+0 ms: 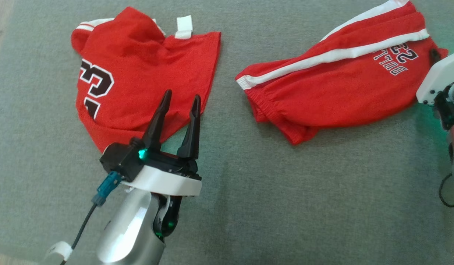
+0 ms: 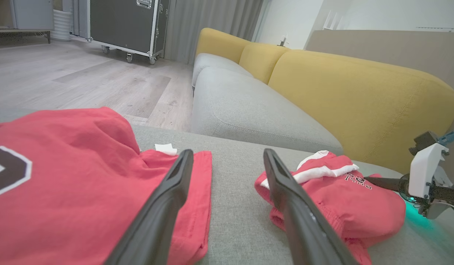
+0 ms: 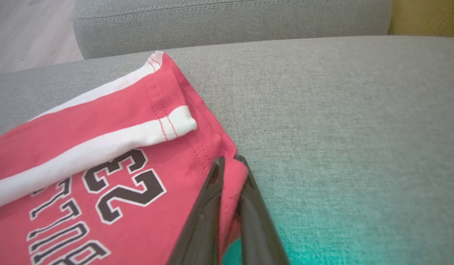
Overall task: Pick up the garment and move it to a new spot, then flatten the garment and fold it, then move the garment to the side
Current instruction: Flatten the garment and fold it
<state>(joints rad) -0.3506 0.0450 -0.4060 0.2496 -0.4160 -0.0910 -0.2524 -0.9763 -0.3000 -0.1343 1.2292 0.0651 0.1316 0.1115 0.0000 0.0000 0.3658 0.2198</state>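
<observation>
Lift slowly with the right end effector (image 3: 230,159), clenched on a hem corner of the red shorts (image 1: 333,92) on the grey cushion (image 1: 286,191). Hold the released left end effector (image 1: 182,95) off the jersey (image 1: 138,73).

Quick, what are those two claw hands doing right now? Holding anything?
Left gripper: open, holding nothing.
Right gripper: shut on a corner of the red fabric shorts with white stripes.

Shorts (image 1: 333,92): soft matt red cloth. Cushion (image 1: 286,191): coarse grey weave. Floor (image 2: 83,81): smooth wood.
</observation>
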